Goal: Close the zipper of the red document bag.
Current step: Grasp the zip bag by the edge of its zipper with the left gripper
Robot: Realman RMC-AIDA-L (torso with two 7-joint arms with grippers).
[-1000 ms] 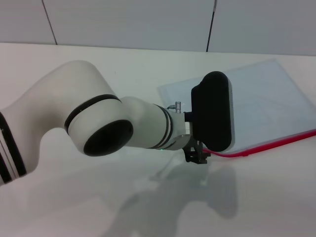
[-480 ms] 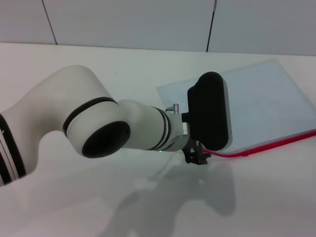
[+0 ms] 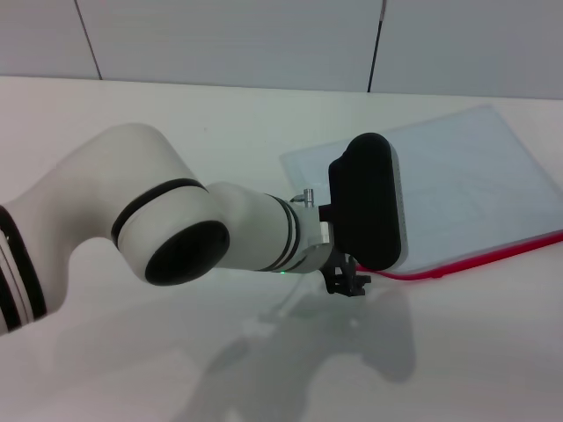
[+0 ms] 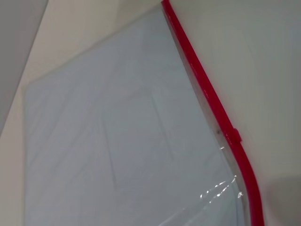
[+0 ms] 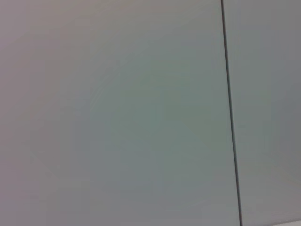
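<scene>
The red document bag (image 3: 475, 185) lies flat on the white table, right of centre, and fills the left wrist view (image 4: 117, 141). Its zipper (image 3: 493, 255) is a bright red strip along the near edge, seen close up as the zipper (image 4: 211, 103) with a small red tab (image 4: 233, 136) on it. My left arm reaches across from the left. My left gripper (image 3: 346, 281) hangs low at the zipper's left end, mostly hidden under the black wrist housing (image 3: 365, 202). The right gripper is out of view; its wrist view shows only a grey wall.
The white table (image 3: 220, 114) runs back to a grey panelled wall (image 3: 229, 35). My left arm's large white elbow (image 3: 149, 220) covers the middle left of the table and casts a shadow toward the near edge.
My left arm and its wrist housing have shifted slightly to the left along the bag's near edge. The bag has stayed where it was.
</scene>
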